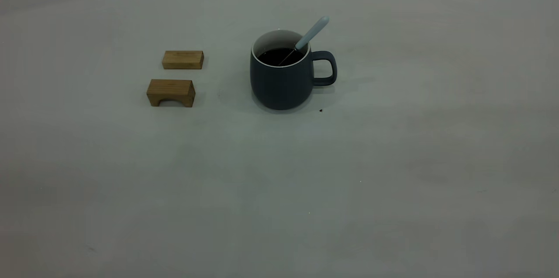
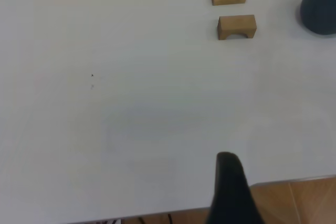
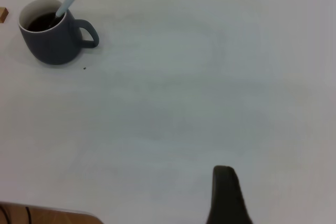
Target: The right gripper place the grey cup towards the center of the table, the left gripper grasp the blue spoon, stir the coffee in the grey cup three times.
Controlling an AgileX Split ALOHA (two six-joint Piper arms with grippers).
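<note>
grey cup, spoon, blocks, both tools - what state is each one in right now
grey cup: upright on the table, holding dark coffee, handle toward the right arm's side
blue spoon: standing in the cup, leaning on its rim, ungrasped
flat wooden block: lying flat
arched wooden block: arch opening down
left tool: away from the cup
right tool: away from the cup

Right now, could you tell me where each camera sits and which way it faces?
Exterior: above the off-white table, facing the dark grey mug; no arm visible.
Left wrist: near the table edge, facing two wooden blocks; one left gripper finger shows.
Right wrist: faces the mug; one right gripper finger shows.
All three share the mug.
</note>
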